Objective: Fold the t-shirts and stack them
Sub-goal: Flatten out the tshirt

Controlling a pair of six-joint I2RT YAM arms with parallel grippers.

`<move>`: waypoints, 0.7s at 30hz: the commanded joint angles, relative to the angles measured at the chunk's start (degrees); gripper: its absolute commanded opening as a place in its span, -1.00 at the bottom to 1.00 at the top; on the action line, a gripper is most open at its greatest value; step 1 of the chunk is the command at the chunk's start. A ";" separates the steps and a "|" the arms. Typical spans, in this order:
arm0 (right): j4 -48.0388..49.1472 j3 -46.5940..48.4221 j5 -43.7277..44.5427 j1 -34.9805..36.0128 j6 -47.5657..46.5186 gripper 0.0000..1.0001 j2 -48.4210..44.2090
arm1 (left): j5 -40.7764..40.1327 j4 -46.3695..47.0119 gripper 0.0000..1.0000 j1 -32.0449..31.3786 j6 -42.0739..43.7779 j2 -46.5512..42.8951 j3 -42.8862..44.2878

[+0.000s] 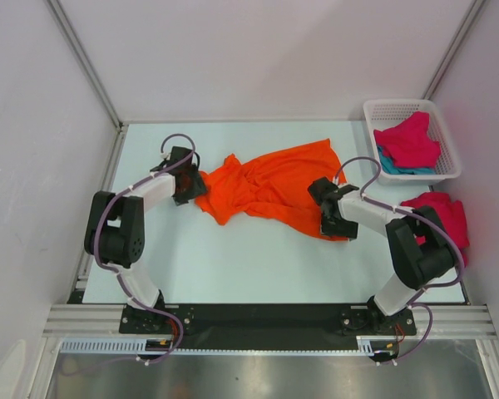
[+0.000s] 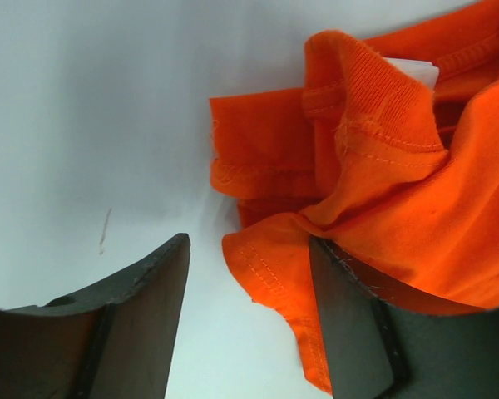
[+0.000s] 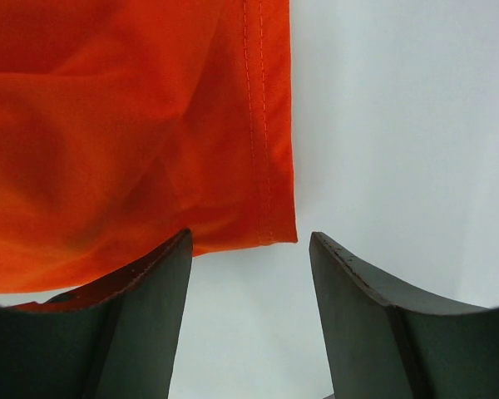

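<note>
- Left gripper [image 2: 249,278]: jaws apart at the left end of the orange shirt [image 1: 270,187]. A hem corner lies between them, and one finger is over the cloth.
- Right gripper [image 3: 249,249]: jaws apart at the same shirt's right end, with its stitched corner just off the fingertips.
- Orange shirt: crumpled mid-table [image 1: 258,258], stretched between both grippers.
- Basket [image 1: 399,105], far right corner: holds a magenta shirt [image 1: 409,143] lying on a teal shirt [image 1: 391,166].
- Second magenta shirt [image 1: 451,214]: bunched on the table beside the right arm, near the basket.

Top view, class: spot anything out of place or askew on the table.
The orange shirt lies bunched and slanted. A pink shirt sits crumpled outside the basket, at the right edge of the table.
</note>
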 commanded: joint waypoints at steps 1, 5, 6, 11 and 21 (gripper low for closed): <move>0.64 1.95 0.59 0.02 0.46 0.27 1.10 | 4.31 5.25 0.22 -0.05 -0.04 0.92 0.38; 0.64 2.30 0.32 0.11 0.46 0.19 1.27 | 7.30 7.01 -0.46 -0.14 -0.47 1.01 -1.03; 0.64 2.39 0.32 0.20 0.38 0.12 1.19 | 7.31 7.10 -0.59 -0.22 -0.65 0.92 -1.29; 0.90 2.39 -0.47 0.20 -0.15 -0.16 0.92 | 8.70 7.45 -0.96 -0.23 -0.83 -1.00 -3.05; 0.37 2.48 -0.12 0.90 -0.33 -1.00 -0.91 | 7.92 0.35 -1.00 -0.23 0.49 -10.49 -1.91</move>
